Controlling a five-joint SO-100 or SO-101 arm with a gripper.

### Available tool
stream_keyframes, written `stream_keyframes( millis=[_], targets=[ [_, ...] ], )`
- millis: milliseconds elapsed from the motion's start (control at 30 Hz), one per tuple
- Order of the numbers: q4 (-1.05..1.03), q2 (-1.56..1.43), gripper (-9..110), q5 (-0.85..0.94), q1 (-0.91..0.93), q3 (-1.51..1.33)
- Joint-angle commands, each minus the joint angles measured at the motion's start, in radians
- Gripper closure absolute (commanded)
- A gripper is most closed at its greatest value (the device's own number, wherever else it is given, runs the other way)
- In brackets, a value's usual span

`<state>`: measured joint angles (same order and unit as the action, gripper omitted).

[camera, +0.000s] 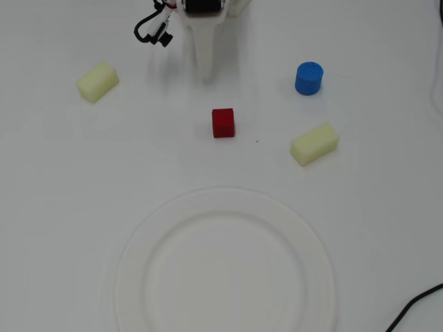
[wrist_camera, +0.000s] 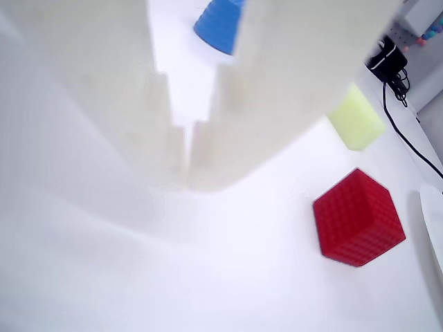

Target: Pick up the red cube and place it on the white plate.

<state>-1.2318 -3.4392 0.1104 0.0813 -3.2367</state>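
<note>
The red cube [camera: 223, 123] sits on the white table, between my gripper and the white plate [camera: 142, 232]. The plate fills the lower middle of the overhead view, and it is empty. My white gripper [camera: 205, 73] points down from the top edge, a little above and left of the cube, apart from it. Its fingers are together and hold nothing. In the wrist view the gripper [wrist_camera: 187, 169] shows only a thin slit between its fingers. The cube [wrist_camera: 358, 218] lies to the lower right there, and a sliver of the plate [wrist_camera: 436, 225] shows at the right edge.
A blue cylinder [camera: 309, 78] stands right of the gripper. One pale yellow block [camera: 97, 81] lies at the upper left and another [camera: 314, 144] right of the cube. A black cable [camera: 415, 308] enters at the lower right corner.
</note>
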Motion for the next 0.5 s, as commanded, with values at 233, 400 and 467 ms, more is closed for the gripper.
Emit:
stream_keyframes(
  millis=[233, 400, 467],
  targets=[
    [-0.005, -0.009, 102, 0.172, -0.181, -0.003],
    [0.003, -0.008, 102, 0.094, -0.153, -0.003],
    [0.026, -0.006, 102, 0.067, -0.1, -0.003]
  ],
)
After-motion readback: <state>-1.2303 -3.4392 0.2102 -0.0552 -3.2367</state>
